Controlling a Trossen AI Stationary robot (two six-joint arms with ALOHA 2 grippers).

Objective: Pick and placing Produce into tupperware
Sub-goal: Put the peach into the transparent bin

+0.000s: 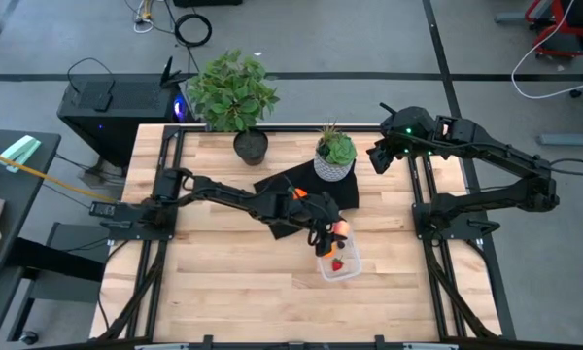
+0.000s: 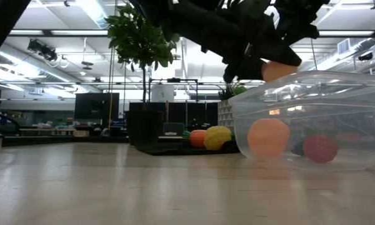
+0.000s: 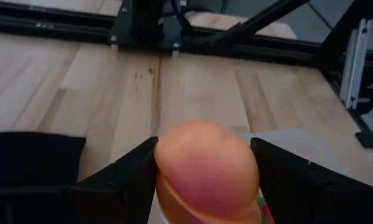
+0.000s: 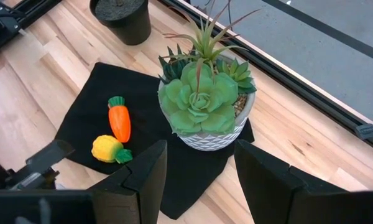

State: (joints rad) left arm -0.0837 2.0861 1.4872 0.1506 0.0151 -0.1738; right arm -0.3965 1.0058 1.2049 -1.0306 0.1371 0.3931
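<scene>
My left gripper (image 1: 332, 231) hangs over the clear tupperware (image 1: 347, 270), shut on the pinkish-red ball (image 3: 205, 168). In the low view the ball (image 2: 279, 70) sits just above the tupperware's rim (image 2: 312, 78). Inside the tupperware the orange ball (image 2: 268, 137) and the red strawberry (image 2: 320, 148) rest on its floor. The orange carrot (image 4: 119, 121) and the yellow piece (image 4: 109, 149) lie on the black mat (image 4: 87, 118). My right gripper (image 4: 199, 180) is open, raised near the table's far right corner, facing the succulent pot. My left gripper pinches the pinkish-red ball across its middle, one finger (image 3: 127, 171) on each side of it (image 3: 168, 155). The fingers come slanting down from the table's left. The ball is lifted clear, above the tupperware's open top.
A succulent in a white pot (image 1: 335, 156) stands on the mat's far right part, and a leafy plant in a dark pot (image 1: 235, 97) stands at the table's far edge. Bare wood lies to the near left of the tupperware (image 1: 223, 282).
</scene>
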